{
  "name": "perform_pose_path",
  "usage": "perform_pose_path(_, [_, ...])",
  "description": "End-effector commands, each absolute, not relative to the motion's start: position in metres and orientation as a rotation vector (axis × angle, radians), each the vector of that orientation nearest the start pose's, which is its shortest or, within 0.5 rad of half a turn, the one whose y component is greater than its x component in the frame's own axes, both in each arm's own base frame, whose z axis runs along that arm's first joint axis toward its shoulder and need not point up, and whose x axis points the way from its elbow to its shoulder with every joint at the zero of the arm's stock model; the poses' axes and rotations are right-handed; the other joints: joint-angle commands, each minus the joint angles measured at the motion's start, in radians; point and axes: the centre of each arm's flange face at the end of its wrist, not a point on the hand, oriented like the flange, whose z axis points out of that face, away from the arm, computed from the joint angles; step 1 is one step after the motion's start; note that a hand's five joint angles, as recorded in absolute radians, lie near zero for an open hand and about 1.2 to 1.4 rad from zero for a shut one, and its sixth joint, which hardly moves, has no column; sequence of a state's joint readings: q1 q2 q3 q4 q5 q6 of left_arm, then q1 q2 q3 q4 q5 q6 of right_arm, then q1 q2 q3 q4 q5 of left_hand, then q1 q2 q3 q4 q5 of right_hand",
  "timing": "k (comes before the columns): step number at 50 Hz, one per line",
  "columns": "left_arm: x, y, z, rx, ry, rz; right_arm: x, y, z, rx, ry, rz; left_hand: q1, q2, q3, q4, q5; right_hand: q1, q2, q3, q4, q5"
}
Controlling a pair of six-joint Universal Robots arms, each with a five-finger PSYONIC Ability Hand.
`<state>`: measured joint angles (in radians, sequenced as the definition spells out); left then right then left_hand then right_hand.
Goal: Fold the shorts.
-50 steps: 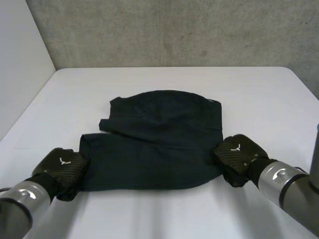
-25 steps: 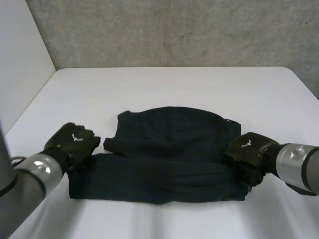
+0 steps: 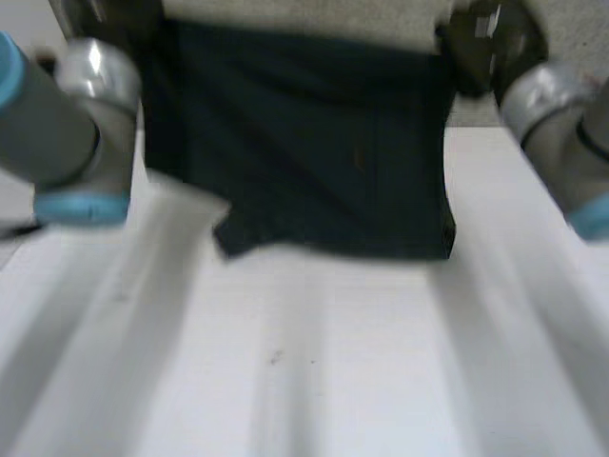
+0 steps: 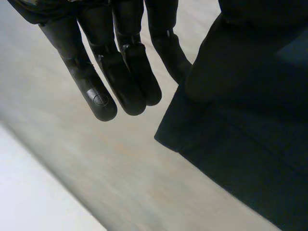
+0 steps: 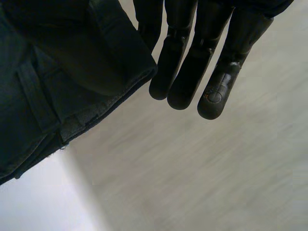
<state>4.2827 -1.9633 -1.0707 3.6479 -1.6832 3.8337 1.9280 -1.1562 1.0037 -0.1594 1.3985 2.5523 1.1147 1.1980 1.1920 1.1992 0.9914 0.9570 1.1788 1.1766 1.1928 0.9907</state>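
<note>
The dark shorts [image 3: 304,143] hang spread in the air between my two hands, with the lower edge near the white table [image 3: 285,371]. My left hand [image 3: 107,17] holds one upper corner and my right hand [image 3: 487,40] holds the other. In the left wrist view the left hand [image 4: 120,72] has straight fingers, with a corner of the shorts [image 4: 250,120] bunched beside them at the thumb side. The right wrist view shows the same: straight fingers of the right hand [image 5: 192,62] beside a hemmed corner of the shorts [image 5: 57,72], pinched at the thumb side.
A grey concrete wall [image 3: 314,14] stands behind the table. My grey left arm with its light-blue cap [image 3: 81,143] and my right arm [image 3: 561,133] reach up on either side of the hanging cloth.
Both hands have risen from the table's surface, lifting the shorts. The shorts lay flat before and now hang between the raised hands.
</note>
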Motion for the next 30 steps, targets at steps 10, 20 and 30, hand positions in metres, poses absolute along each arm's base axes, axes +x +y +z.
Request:
perform_pose_path(10, [-0.288,-0.297,0.410,0.455,1.151,-2.731,0.297,-0.329,0.388,-0.857,1.386,-2.713,0.282,0.198,0.204,0.197,0.230,0.439,0.217,0.220,0.203,0.231])
perform_pose_path(20, [-0.271,-0.280,0.279,0.706,1.690,-2.403,0.306,-0.314,0.288,-1.154,1.647,-2.281,0.282,0.198,0.204,0.197,0.230,0.439,0.217,0.220,0.203,0.231])
perform_pose_path(30, [-0.249,-0.251,0.215,0.848,1.963,-2.113,0.293,-0.279,0.193,-1.340,1.970,-1.854,0.282,0.198,0.204,0.197,0.230,0.439,0.217,0.220,0.203,0.231])
